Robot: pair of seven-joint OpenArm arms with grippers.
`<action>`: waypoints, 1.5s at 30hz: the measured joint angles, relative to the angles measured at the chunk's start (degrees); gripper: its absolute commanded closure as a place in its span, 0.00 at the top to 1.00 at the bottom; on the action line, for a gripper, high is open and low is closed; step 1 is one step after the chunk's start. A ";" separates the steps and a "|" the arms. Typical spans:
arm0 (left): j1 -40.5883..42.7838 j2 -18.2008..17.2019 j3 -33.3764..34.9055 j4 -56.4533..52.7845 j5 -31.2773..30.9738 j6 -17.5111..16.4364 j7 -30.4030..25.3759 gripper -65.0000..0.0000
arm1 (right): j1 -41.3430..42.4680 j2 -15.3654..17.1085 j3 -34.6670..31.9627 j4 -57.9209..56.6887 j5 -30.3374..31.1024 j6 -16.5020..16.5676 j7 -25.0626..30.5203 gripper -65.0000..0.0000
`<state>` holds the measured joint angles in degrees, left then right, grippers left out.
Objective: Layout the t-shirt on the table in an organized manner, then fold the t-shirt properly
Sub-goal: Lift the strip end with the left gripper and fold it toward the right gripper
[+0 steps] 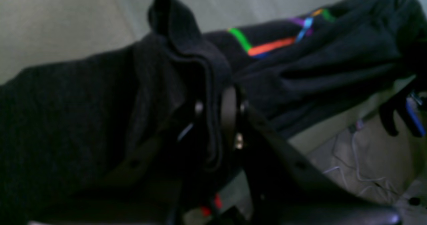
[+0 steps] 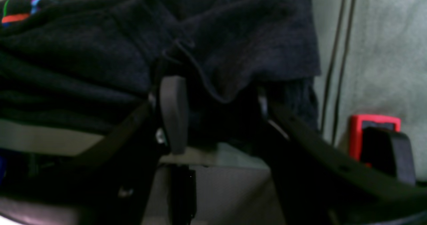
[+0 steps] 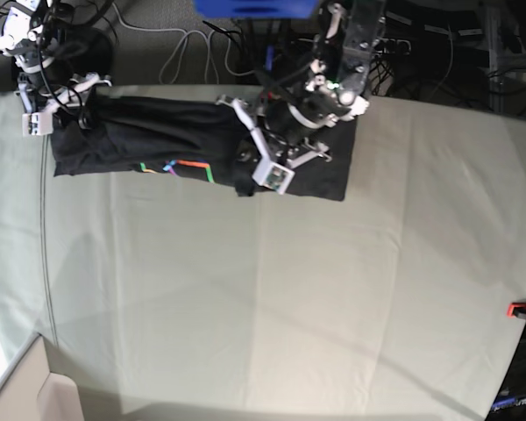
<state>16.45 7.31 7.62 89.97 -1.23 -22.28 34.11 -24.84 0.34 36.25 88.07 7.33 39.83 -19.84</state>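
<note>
The black t-shirt (image 3: 158, 136) lies bunched in a long band along the far edge of the table (image 3: 289, 298), with part of its rainbow print (image 3: 188, 167) showing. My left gripper (image 3: 250, 175) sits over the band's middle. In the left wrist view the left gripper (image 1: 218, 118) is shut on a thick fold of the t-shirt (image 1: 333, 58). My right gripper (image 3: 48, 118) is at the band's left end. In the right wrist view the right gripper (image 2: 217, 111) has its jaws apart, and a hem of the t-shirt (image 2: 100, 51) droops between the fingers (image 2: 173, 115).
A red clamp (image 2: 373, 131) grips the table edge beside my right gripper, and another red clamp (image 3: 519, 309) sits at the table's right edge. Two dark lines (image 2: 337, 51) run along the table top beside the t-shirt. Loose cables (image 1: 357, 165) lie on the floor beyond the far edge.
</note>
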 measured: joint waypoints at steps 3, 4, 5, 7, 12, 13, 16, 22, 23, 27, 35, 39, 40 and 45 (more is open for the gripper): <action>-0.07 0.37 0.48 0.00 0.04 0.02 -0.02 0.00 | 0.00 0.00 -0.02 0.00 0.00 0.00 -0.09 0.41; -0.13 0.26 1.20 0.00 0.44 0.17 0.00 0.00 | 0.02 0.04 -0.02 0.00 0.00 0.00 -0.09 0.41; -0.17 0.17 2.16 0.00 0.61 0.22 -0.02 0.00 | 0.00 0.15 -0.02 0.00 -0.02 0.00 -0.09 0.41; -0.50 0.20 3.69 0.00 0.31 0.17 0.00 0.00 | 0.04 0.15 0.00 0.00 0.00 0.00 -0.07 0.41; -0.96 0.35 3.63 0.00 0.15 0.02 -0.02 0.00 | 0.02 0.15 0.00 0.00 0.00 -0.02 -0.07 0.41; -0.92 0.50 3.63 0.00 0.15 0.02 0.00 0.00 | 0.02 0.13 0.00 0.00 0.00 0.00 -0.09 0.41; -0.96 0.98 3.63 0.00 0.15 0.02 0.00 0.00 | 0.02 0.13 0.00 0.00 0.00 0.00 -0.09 0.41; -1.60 0.94 3.65 -0.04 0.11 0.02 0.42 0.29 | 0.02 0.13 -0.02 0.00 0.00 0.00 -0.09 0.41; -1.55 0.94 3.65 -0.04 0.15 0.02 0.44 0.36 | 0.02 0.13 -0.02 0.00 0.00 0.00 -0.07 0.41; -1.57 0.66 3.89 -0.04 0.13 -0.04 0.39 0.46 | 0.02 0.13 -0.02 0.00 0.00 0.00 -0.09 0.41; -1.27 -2.73 9.38 1.84 -0.61 -0.24 0.42 0.46 | 0.04 0.15 0.00 0.00 0.00 0.00 -0.07 0.41; -1.44 -2.54 6.10 1.55 -0.70 -0.24 0.04 0.46 | 0.04 0.13 0.35 0.00 0.00 0.00 -0.07 0.41; -1.57 -2.71 5.66 1.29 -0.50 -0.13 0.39 0.46 | 0.04 0.15 0.37 0.00 -0.02 0.00 -0.09 0.41; -3.65 -2.82 12.20 -3.15 -0.11 -0.22 0.50 0.46 | 0.07 0.13 0.35 0.00 0.00 0.00 -0.07 0.41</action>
<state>12.80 4.49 19.81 86.83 -1.34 -22.50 34.61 -24.77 0.47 36.60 88.07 7.33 39.83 -19.90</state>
